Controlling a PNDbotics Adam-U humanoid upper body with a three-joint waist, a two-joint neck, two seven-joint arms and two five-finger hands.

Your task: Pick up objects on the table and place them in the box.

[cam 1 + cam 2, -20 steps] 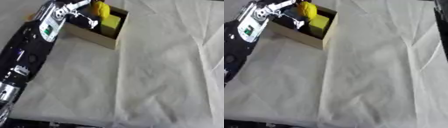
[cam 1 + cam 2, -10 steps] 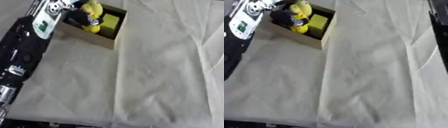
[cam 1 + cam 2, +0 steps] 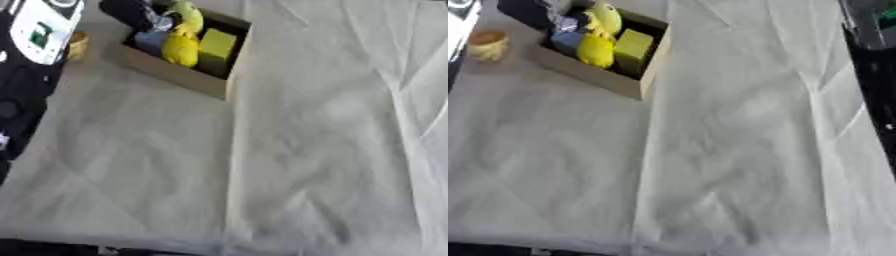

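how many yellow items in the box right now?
2 clearly. A rounded yellow object lies in the middle of the box, extending toward its far end; a yellow-green block sits just right of it. The left hand covers the far-left corner, so more may be hidden.

surface [image 3: 289, 150] covered edge to edge by a creased off-white cloth [image 3: 737, 130], fold lines crossing it. Even, diffuse light. Dark strip below the near edge.

At the left edge the left arm [image 3: 26, 75] is black, bearing a white panel [image 3: 44, 25] with a small green mark. Another black arm [image 3: 872, 65] edges the upper right.
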